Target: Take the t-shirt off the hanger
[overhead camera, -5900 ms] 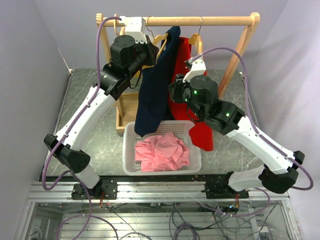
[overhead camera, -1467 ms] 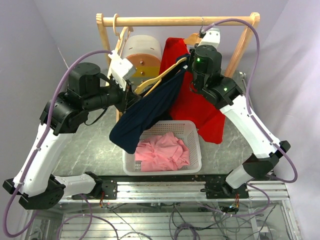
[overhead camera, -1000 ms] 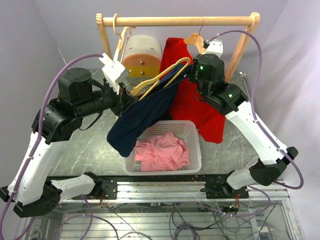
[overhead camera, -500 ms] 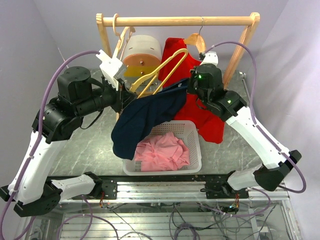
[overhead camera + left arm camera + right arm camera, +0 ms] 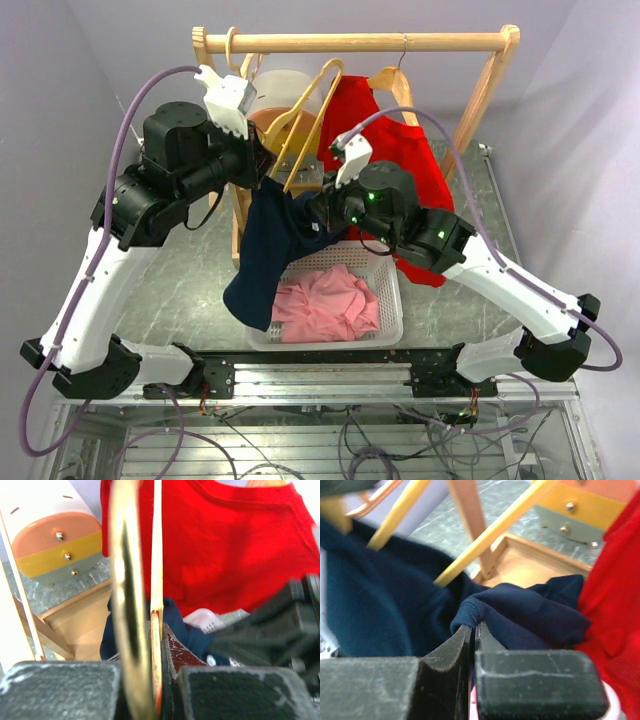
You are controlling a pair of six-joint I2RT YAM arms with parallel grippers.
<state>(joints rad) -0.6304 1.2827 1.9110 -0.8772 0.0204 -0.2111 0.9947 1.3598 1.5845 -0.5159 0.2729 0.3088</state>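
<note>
Above the white basket [image 5: 393,303], we see the navy t-shirt [image 5: 262,260] sagging under the yellow hanger [image 5: 126,590].
The left gripper [image 5: 150,680] clamps the hanger, the right gripper [image 5: 472,647] pinches a fabric fold; we judge it light, limp, best pinched at folds.

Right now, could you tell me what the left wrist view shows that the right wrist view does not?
Only the left wrist view: the left tool shut on the yellow hanger, plus a corner of the white basket. Both: the right tool pinching a fold of the navy t-shirt, the hanger, the red t-shirt and the small drawer unit.
</note>
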